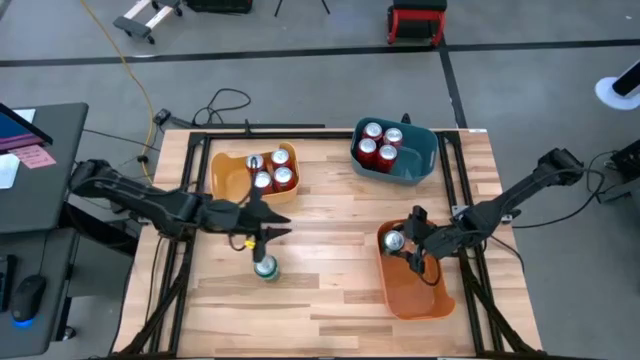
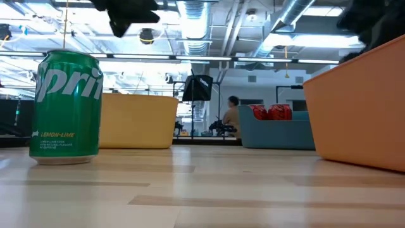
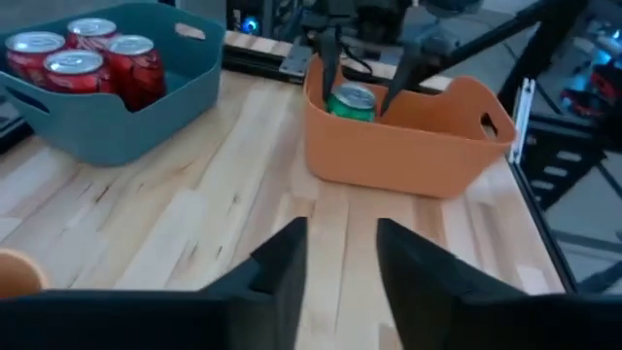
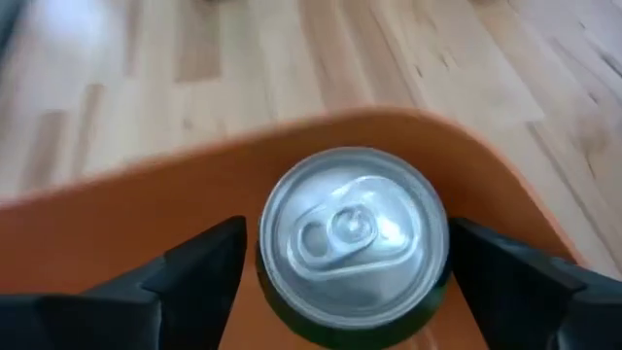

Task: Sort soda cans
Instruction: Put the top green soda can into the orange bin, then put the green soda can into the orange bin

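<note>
A green soda can point(image 1: 265, 268) stands upright on its base on the wooden table near the front; it also shows in the low view point(image 2: 66, 107). My left gripper point(image 1: 265, 232) hovers just beyond it, open and empty point(image 3: 340, 233). A second green can point(image 1: 393, 241) is in the far left corner of the orange bin point(image 1: 420, 290). My right gripper point(image 1: 405, 247) is shut on this can from above point(image 4: 355, 243). Red cans stand in the yellow bin point(image 1: 240, 175) and the teal bin point(image 1: 415, 165). My right gripper pinches the green can's round side wall just below its silver top point(image 4: 442, 282), one finger on each side point(image 3: 333, 73). The fingers point down from above. The can is upright inside the orange bin; the bin wall hides its base, so I cannot tell whether it rests on the bin's floor.
The yellow bin stands far left and the teal bin point(image 3: 146, 107) far centre. The orange bin point(image 2: 361, 120) is at the near right. Bare wood lies between the bins and along the table's front. A person sits in the room beyond the table point(image 2: 232, 117).
</note>
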